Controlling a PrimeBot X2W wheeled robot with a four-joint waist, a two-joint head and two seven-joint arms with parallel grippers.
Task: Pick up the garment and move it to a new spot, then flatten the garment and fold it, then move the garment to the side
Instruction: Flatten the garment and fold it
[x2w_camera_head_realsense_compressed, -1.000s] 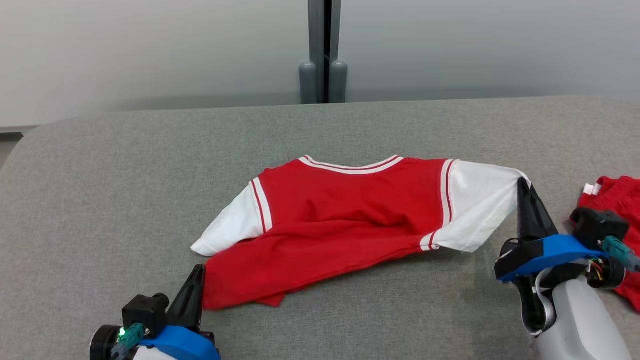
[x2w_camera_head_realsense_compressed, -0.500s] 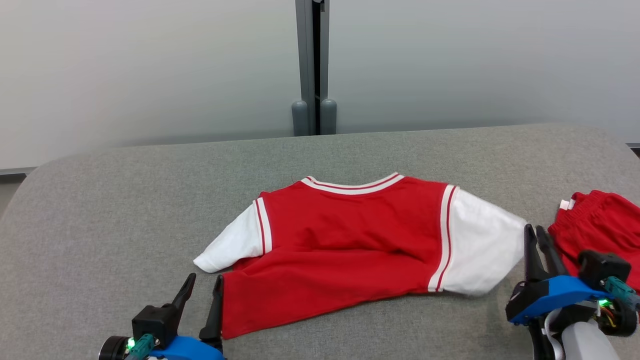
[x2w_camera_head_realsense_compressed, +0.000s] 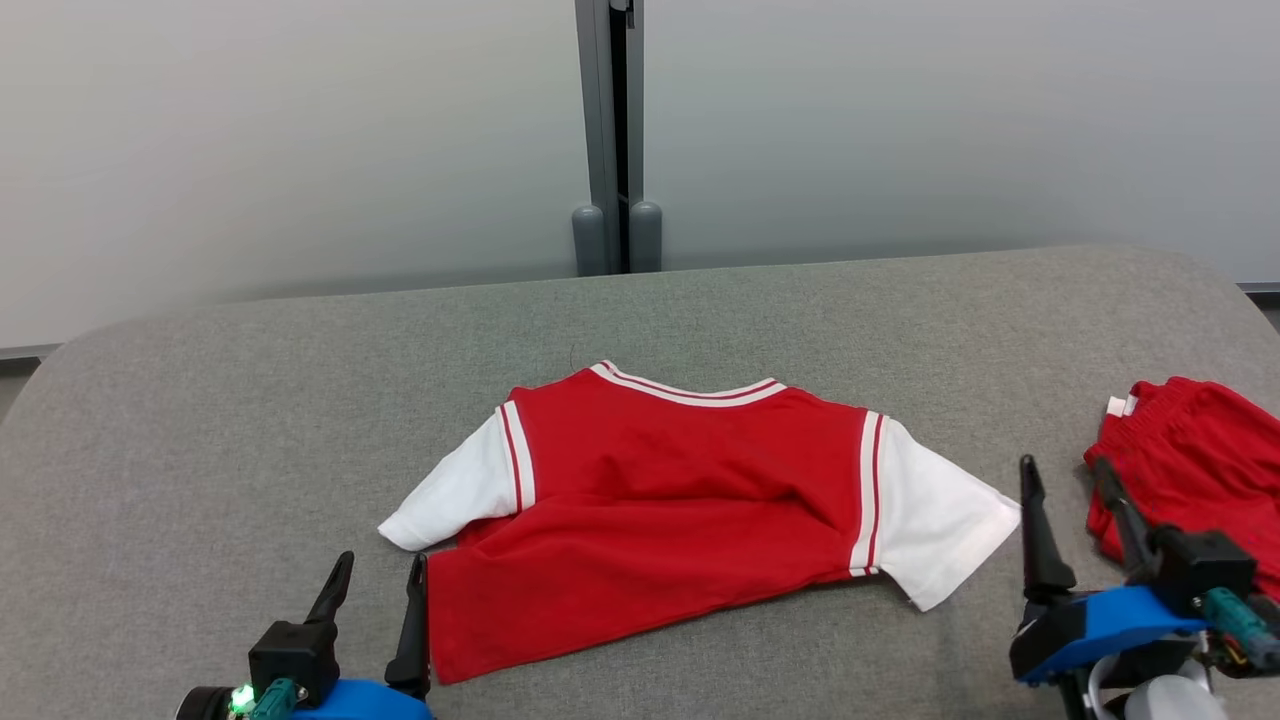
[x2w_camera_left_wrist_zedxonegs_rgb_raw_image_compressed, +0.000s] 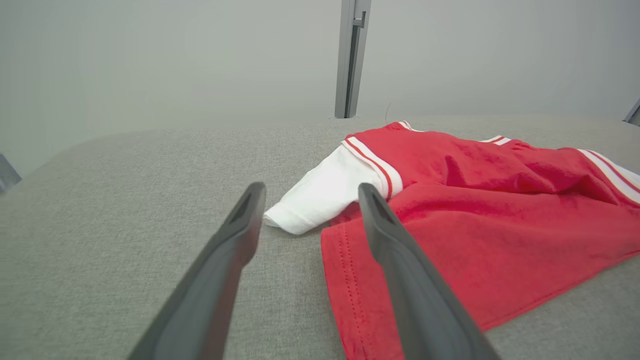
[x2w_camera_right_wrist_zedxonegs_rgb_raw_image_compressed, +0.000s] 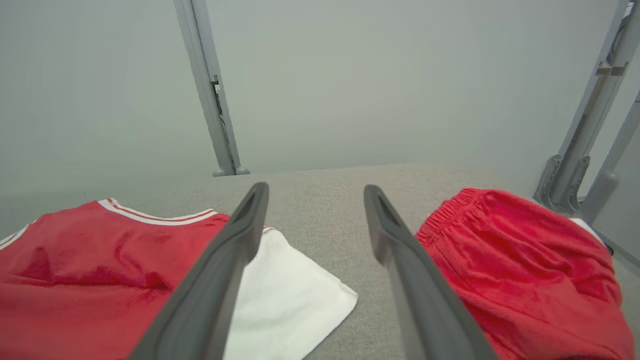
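At the table's near edge are two grippers, both spread wide and holding nothing: left gripper near-left, right gripper near-right. Mid-table lies one shirt, spread out, with a red body, two white sleeves, striped trim and a rumpled hem. One pair of red shorts is bunched at the table's right edge.
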